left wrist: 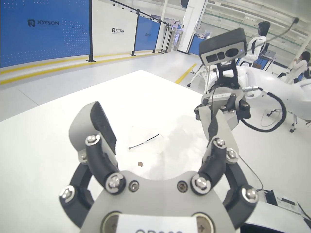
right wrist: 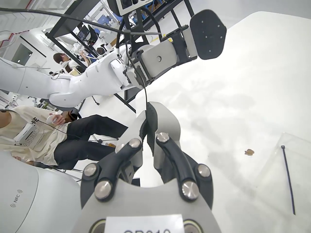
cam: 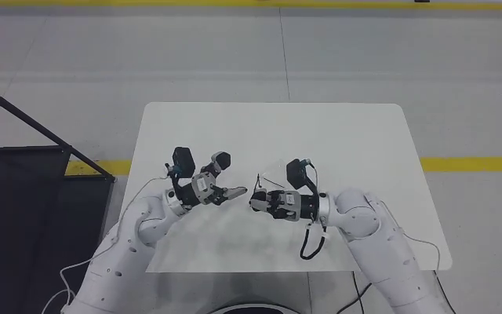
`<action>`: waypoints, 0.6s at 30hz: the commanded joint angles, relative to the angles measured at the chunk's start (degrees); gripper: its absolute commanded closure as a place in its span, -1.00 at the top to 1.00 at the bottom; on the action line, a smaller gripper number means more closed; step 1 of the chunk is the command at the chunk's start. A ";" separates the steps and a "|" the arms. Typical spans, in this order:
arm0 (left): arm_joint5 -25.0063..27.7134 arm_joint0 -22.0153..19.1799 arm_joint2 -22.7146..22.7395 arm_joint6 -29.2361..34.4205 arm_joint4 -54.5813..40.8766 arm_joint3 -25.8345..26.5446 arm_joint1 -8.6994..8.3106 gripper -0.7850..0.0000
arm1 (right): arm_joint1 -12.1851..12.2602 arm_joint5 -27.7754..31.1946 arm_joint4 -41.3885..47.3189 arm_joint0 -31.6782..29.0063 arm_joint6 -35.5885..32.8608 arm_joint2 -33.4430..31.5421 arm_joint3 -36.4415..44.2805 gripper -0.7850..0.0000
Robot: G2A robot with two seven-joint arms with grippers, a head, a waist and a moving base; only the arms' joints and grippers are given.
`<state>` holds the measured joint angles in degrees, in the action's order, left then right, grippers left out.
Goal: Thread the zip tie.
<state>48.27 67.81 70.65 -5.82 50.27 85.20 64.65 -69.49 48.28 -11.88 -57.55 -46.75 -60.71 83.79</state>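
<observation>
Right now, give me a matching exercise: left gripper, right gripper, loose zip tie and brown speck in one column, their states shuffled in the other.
1. left gripper
2. right gripper
3. loose zip tie
4. brown speck

A. lying on the clear sheet
B. jaws shut on the held zip tie
C. on the bare white table
D. jaws wide open

Pairs: 1-D, 2-B, 3-A, 4-C.

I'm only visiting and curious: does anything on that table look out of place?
A small brown crumb lies on the white table, apart from a spare zip tie lying on clear film. It looks like stray debris. Nothing else stands out.
</observation>
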 commanded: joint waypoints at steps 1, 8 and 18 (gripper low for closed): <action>-0.14 -0.45 -0.24 3.00 -3.97 -0.59 0.01 1.00 | 0.15 2.49 3.19 1.06 -2.40 0.76 -1.35 -1.00; 1.45 -3.31 -2.04 16.80 -21.24 -3.58 -0.15 1.00 | 1.89 6.13 10.30 5.96 -3.13 7.35 -4.74 -1.00; 2.48 -8.45 -5.96 43.72 -62.87 -8.26 -1.48 1.00 | 6.63 9.72 17.63 15.90 0.46 22.54 -8.53 -1.00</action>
<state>51.32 59.77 64.87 34.55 -6.39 77.28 63.32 -63.22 58.05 5.01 -42.42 -46.24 -39.29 75.28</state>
